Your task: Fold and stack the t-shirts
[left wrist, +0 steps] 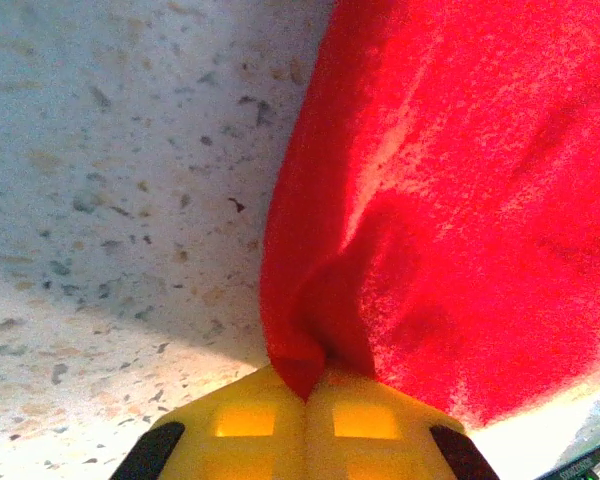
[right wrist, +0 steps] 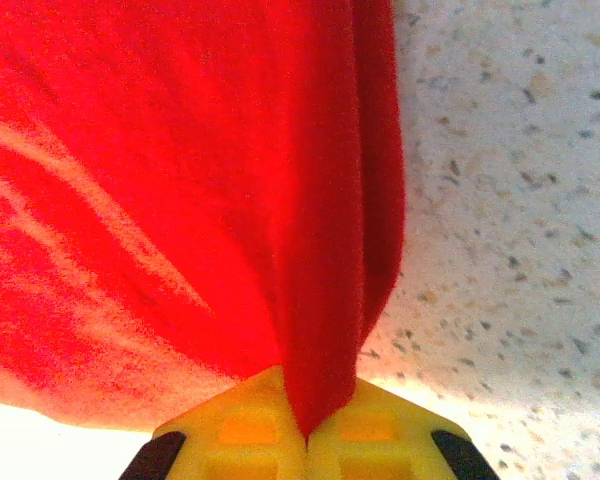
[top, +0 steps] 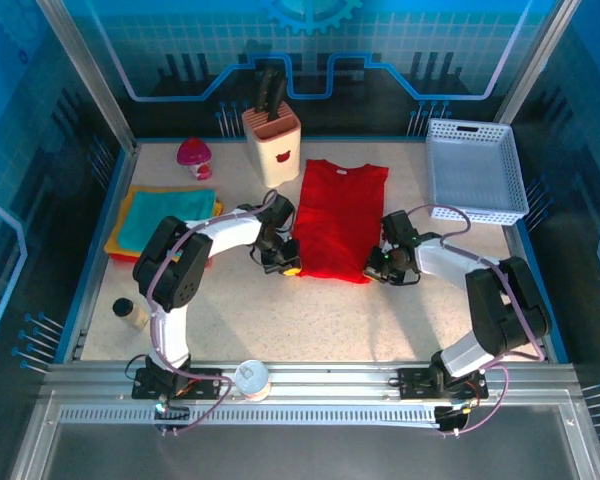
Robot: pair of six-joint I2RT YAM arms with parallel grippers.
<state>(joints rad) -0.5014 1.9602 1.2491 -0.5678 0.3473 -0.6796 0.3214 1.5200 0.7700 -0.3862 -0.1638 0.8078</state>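
A bright red t-shirt [top: 335, 218] lies flat in a long strip at the table's middle, neck toward the back. My left gripper [top: 288, 268] is shut on its near left corner; the left wrist view shows red cloth [left wrist: 450, 220] pinched between the yellow fingers [left wrist: 250, 425]. At the near right corner my right gripper [top: 376, 270] is shut too, with a fold of red cloth [right wrist: 230, 180] squeezed between its yellow fingers [right wrist: 380, 430]. Folded teal, orange and yellow t-shirts [top: 165, 218] are stacked at the left.
A white perforated basket [top: 475, 170] stands at the back right. A knife block [top: 272, 145] and a pink object [top: 194, 158] sit at the back. A small bottle [top: 130, 312] stands at the near left and a round tin [top: 250, 378] on the front rail.
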